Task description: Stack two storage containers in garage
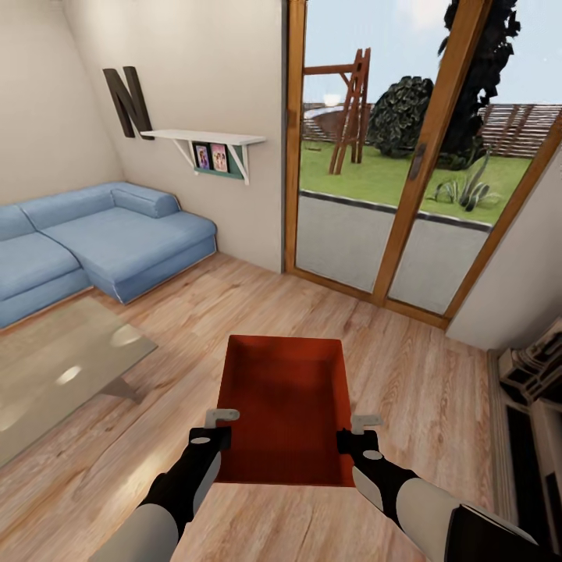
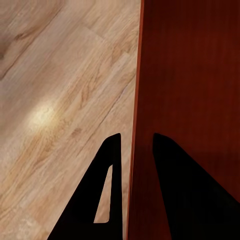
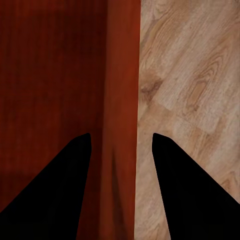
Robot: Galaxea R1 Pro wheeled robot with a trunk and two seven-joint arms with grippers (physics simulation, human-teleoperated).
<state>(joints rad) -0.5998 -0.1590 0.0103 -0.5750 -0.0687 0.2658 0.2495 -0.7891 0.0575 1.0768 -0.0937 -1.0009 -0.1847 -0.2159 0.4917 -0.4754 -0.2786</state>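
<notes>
The left hand (image 1: 224,425) is clamped on the near left wall of an orange-red storage container (image 1: 285,402), one black finger (image 2: 97,200) outside over the wood planks and the other inside against the smooth wall. The right hand (image 1: 361,433) grips the opposite wall the same way, its fingers (image 3: 195,195) straddling the thin rim. The rectangular open-top bin hangs between both hands over the living room (image 1: 234,94)'s light plank flooring (image 1: 406,375). Beyond the left hand lies a glass table (image 1: 55,359), then a blue fabric sofa (image 1: 101,234). Far ahead stand wood-framed glass doors (image 1: 375,156).
</notes>
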